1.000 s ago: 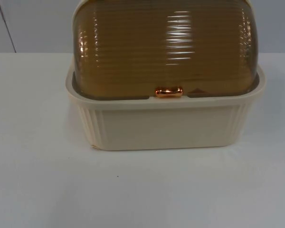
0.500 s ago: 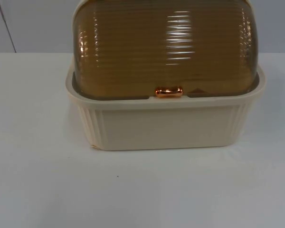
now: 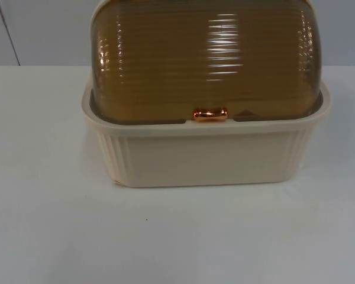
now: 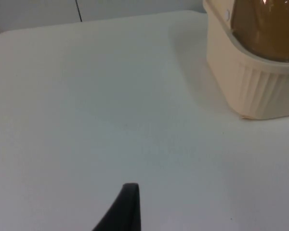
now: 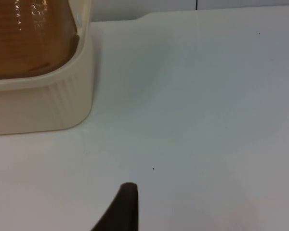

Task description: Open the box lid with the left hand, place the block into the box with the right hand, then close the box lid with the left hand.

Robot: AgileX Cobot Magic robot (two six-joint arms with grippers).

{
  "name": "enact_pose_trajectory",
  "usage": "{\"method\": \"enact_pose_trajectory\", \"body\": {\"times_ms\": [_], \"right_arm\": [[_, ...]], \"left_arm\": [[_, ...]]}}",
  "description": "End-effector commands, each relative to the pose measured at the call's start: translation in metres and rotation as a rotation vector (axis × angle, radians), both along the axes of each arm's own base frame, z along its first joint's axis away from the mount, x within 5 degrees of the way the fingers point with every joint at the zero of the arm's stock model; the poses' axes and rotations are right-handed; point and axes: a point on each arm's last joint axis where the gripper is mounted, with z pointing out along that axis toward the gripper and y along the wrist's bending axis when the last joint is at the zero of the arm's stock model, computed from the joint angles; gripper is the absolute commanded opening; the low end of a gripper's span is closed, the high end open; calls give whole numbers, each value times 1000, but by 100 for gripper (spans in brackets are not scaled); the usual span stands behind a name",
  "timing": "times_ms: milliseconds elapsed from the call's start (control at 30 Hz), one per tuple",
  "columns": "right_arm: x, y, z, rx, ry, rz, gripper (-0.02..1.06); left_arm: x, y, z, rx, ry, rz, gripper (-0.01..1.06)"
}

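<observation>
A cream ribbed box [image 3: 207, 157] stands in the middle of the table in the top view. Its amber, ribbed, see-through dome lid [image 3: 207, 59] is down on the rim, and a small copper handle [image 3: 210, 114] sits at the lid's front edge. My left gripper [image 4: 127, 207] waits above bare table, well off the box's [image 4: 253, 82] left end. My right gripper [image 5: 125, 207] hovers over bare table off the box's [image 5: 43, 103] right end. A faint reddish shape [image 5: 38, 67] shows through the lid [image 5: 29, 38]; what it is I cannot tell.
White table top [image 3: 177, 236] stretches in front of the box and on both sides of it. The grey partition wall [image 3: 41, 29] rises behind the box.
</observation>
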Motion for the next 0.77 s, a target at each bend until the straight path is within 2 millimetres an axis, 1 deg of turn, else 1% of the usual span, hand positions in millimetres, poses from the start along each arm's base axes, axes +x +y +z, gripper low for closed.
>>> {"method": "enact_pose_trajectory", "body": {"times_ms": [0,433,600,733], "right_arm": [[1,0,-1,0,-10,-1,93],[1,0,-1,0,-10,-1,93],[1,0,-1,0,-10,-1,93],[1,0,-1,-12,-10,6,93]], "left_arm": [[0,0,-1,-3,2,-4,105],[0,2,-1,18,1,13,105],[0,3,-1,33,1,89,105],[0,3,-1,35,1,90,105]]}}
